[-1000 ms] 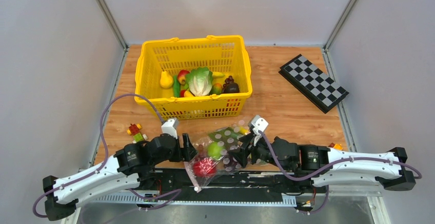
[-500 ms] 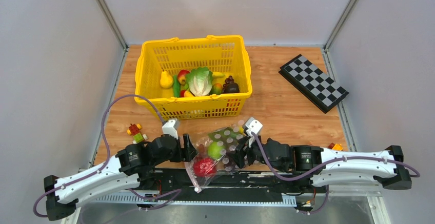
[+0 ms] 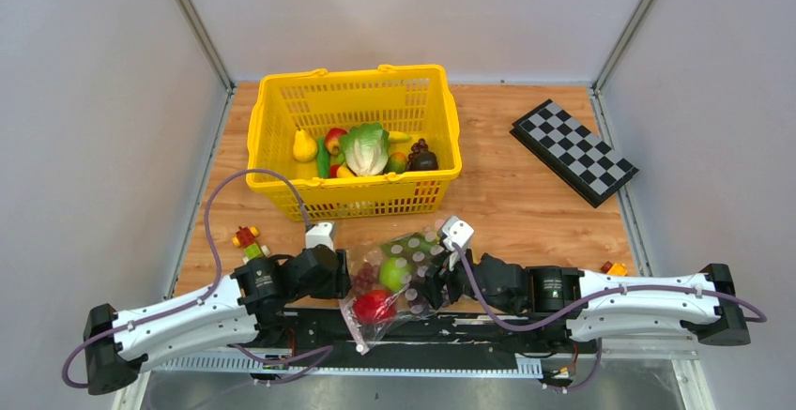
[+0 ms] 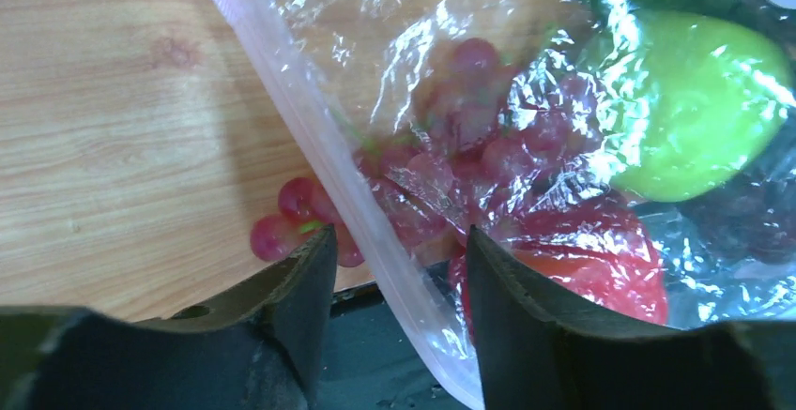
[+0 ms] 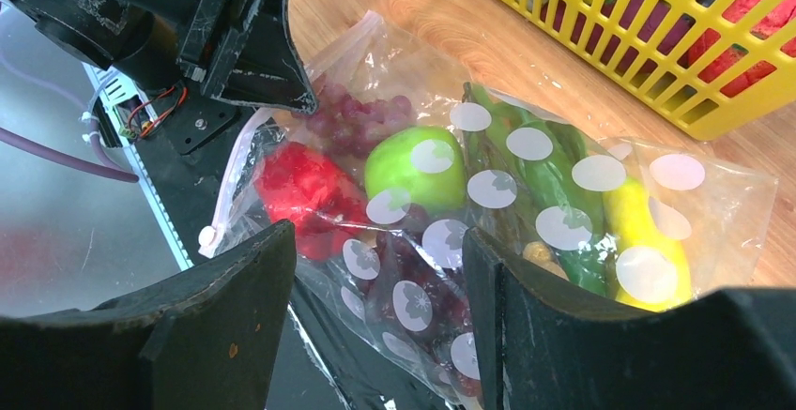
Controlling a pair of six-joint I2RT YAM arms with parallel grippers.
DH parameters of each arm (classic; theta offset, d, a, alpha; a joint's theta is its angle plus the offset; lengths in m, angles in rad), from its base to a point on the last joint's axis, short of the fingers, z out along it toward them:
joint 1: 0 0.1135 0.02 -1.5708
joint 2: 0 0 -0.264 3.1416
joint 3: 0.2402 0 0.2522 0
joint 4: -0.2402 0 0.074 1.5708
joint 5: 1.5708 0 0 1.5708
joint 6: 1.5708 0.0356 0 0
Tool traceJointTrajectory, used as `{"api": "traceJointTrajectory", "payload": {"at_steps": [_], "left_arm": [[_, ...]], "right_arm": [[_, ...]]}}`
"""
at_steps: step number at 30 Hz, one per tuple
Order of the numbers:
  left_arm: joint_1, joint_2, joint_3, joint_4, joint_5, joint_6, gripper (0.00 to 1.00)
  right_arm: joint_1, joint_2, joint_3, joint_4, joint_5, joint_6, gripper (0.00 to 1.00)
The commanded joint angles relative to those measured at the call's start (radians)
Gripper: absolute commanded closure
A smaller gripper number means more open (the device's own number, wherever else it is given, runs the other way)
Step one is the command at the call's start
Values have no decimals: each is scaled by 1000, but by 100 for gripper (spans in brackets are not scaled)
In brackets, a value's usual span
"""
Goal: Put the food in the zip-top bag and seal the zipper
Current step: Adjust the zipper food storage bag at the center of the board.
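Note:
The zip-top bag (image 3: 404, 274) lies at the table's near edge, holding a red apple (image 3: 374, 307), a green apple (image 3: 392, 274), purple grapes (image 4: 469, 138), green pods (image 5: 544, 185) and a yellow banana (image 5: 643, 241). A few grapes (image 4: 282, 222) poke out past the zipper (image 4: 310, 138). My left gripper (image 4: 399, 241) is open, and the zipper strip runs between its jaws with a gap on each side. My right gripper (image 5: 375, 236) is open over the bag's near side, above the grapes. More food, such as lettuce (image 3: 364, 147), sits in the yellow basket (image 3: 282, 100).
A folded checkerboard (image 3: 573, 152) lies at the back right. Small toy blocks (image 3: 247, 239) sit left of the left arm, and a small orange piece (image 3: 615, 267) lies by the right arm. Part of the bag overhangs the dark rail (image 3: 451, 330) at the near edge.
The left gripper has moved down at the bag's zipper edge and its jaws have narrowed around the strip. The right gripper has stayed almost in place over the bag.

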Motion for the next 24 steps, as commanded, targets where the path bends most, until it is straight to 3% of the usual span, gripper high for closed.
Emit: {"api": "traceJointTrajectory", "payload": {"at_steps": [1,16,21,24], "left_arm": [[-1,-55,14,92,9,16,46],[-1,-190,-92,204,66,-24,77],[-2,-230,-51,234,46,14,100],[0,-234,24,270,8,56,100]], "right_arm": [[3,-2,32,43,14,14,34],[2,-4,26,56,3,40,34],[3,-10,21,89,-74,0,34],[4,-13,30,98,-165,-95,34]]}}
